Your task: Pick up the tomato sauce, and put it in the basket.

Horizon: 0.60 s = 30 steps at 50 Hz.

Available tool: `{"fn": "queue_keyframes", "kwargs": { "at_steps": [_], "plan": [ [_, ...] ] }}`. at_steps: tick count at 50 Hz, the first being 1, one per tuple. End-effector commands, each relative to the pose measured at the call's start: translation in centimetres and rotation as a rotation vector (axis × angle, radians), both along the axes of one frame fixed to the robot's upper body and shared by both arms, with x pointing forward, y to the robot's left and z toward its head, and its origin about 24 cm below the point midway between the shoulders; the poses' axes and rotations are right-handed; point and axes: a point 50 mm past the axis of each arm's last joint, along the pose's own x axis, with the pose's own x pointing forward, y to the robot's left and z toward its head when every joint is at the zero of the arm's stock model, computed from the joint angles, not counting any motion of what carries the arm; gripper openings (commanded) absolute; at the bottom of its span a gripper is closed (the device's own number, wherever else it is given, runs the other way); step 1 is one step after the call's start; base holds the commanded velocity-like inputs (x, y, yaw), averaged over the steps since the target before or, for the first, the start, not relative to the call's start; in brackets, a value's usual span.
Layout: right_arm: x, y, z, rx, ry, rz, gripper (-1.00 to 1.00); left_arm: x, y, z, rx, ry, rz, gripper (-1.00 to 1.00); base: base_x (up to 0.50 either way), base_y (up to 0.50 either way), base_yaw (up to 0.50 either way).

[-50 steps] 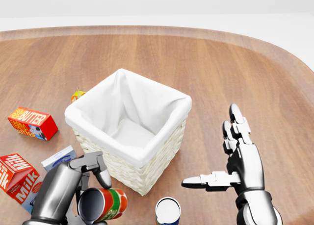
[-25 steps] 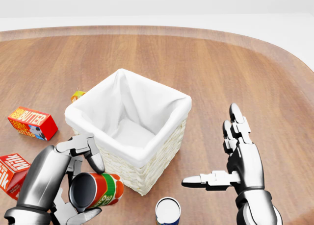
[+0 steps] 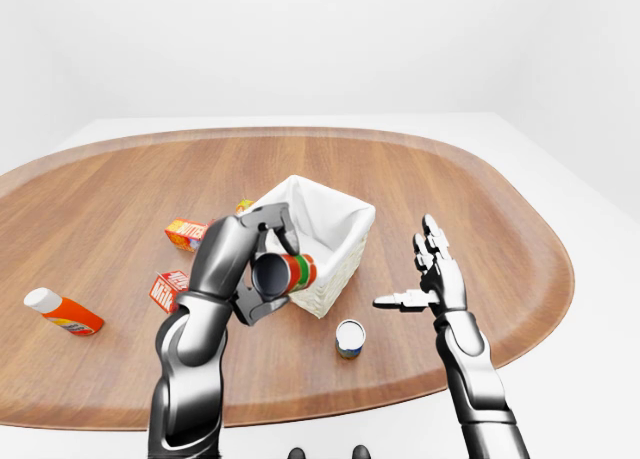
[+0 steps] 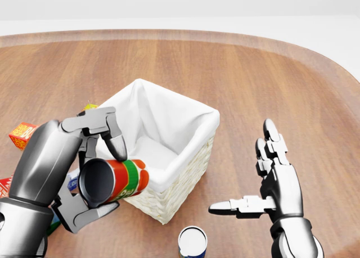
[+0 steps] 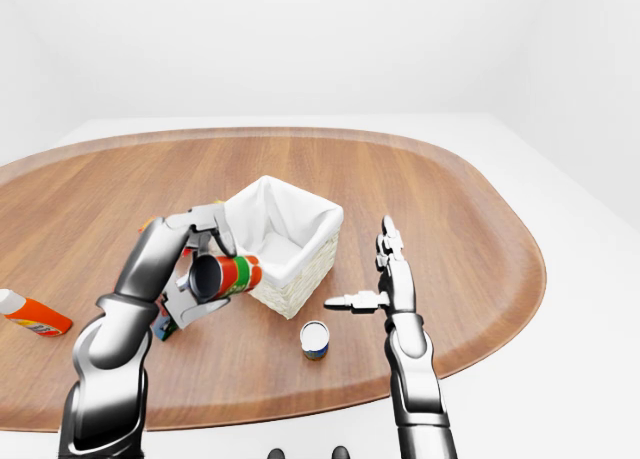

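At basket's near-left rim: left hand point(image 4: 84, 173) clenched round tomato sauce point(image 4: 115, 182), can lying sideways, risen from table level since a second ago, now over rim. Basket point(image 4: 185, 151) empty; release pending. Right hand point(image 4: 270, 185) splayed, idle.

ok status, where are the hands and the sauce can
Left hand shut on red-and-green tomato sauce can, held sideways at the white-lined wicker basket rim. Right hand open, empty. Nothing blocking the basket opening.

Tomato sauce can point(image 4: 115, 182) sideways beside white-lined basket point(image 4: 185, 157).
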Motion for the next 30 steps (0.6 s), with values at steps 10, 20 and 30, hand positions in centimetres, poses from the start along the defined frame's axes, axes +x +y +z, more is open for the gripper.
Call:
{"fn": "queue_keyframes", "kwargs": {
  "at_steps": [10,20,30],
  "plan": [
    [0.1,-0.2,0.0,0.002,-0.001,-0.004,1.00,4.7,-0.7,3.1,0.016,-0.085,-0.013,-1.00,0.00,0.00,0.00],
    [0.2,-0.2,0.1,0.003,-0.002,-0.005,1.00,7.9,-0.7,2.0,-0.010,-0.018,0.031,-1.00,0.00,0.00,0.00],
    [0.1,-0.2,0.2,0.004,-0.003,-0.006,1.00,11.0,-0.4,0.9,-0.013,0.059,0.089,-1.00,0.00,0.00,0.00]
  ]
}}
